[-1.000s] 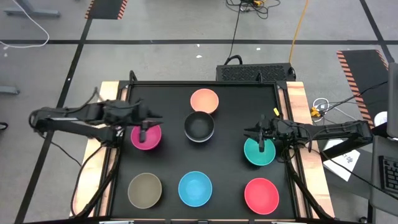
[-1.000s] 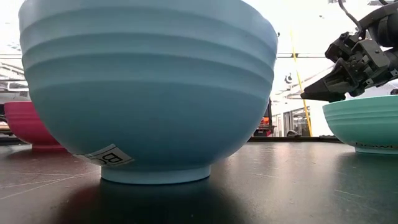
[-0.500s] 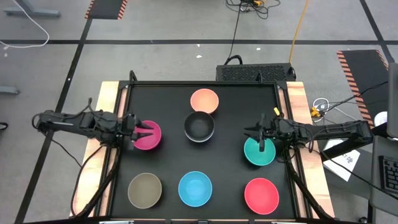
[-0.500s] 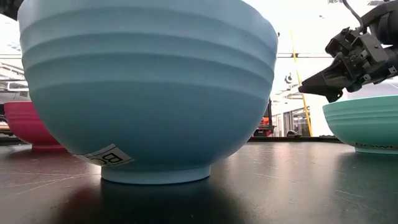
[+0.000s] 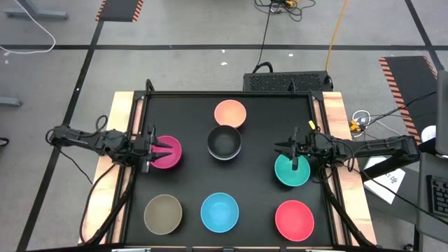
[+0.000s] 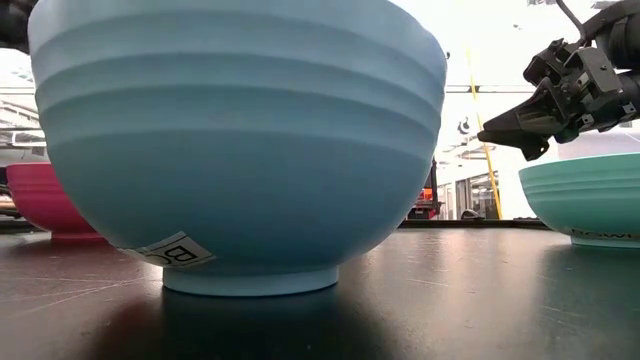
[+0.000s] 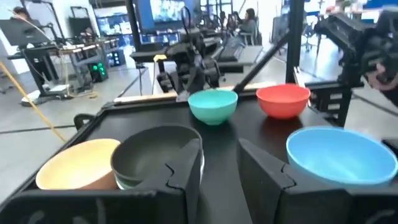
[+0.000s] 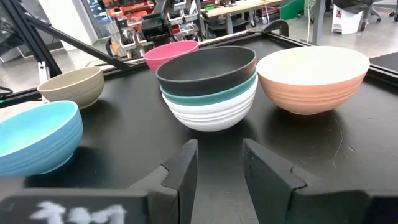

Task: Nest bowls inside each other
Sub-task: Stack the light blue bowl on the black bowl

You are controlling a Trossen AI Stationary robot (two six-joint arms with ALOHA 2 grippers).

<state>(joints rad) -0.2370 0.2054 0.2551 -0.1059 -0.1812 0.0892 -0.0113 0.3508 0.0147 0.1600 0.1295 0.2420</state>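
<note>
Stack of black, green, white bowls point(image 5: 224, 142) at table centre. Left gripper point(image 5: 157, 148), jaws parted, empty, at magenta bowl's point(image 5: 168, 153) nine o'clock rim. Right gripper point(image 5: 290, 149), parted, empty, above teal bowl point(image 5: 290, 172). Risk: a thin rim grip slips, tipping either bowl.

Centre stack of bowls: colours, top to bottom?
The stack runs black, dark green, then white at the bottom. The right wrist view shows it best.

Left hand point(image 5: 155, 148) reaches in low from the side, fingers parted and empty. Right hand point(image 5: 293, 157) hovers opposite, fingers parted too.
</note>
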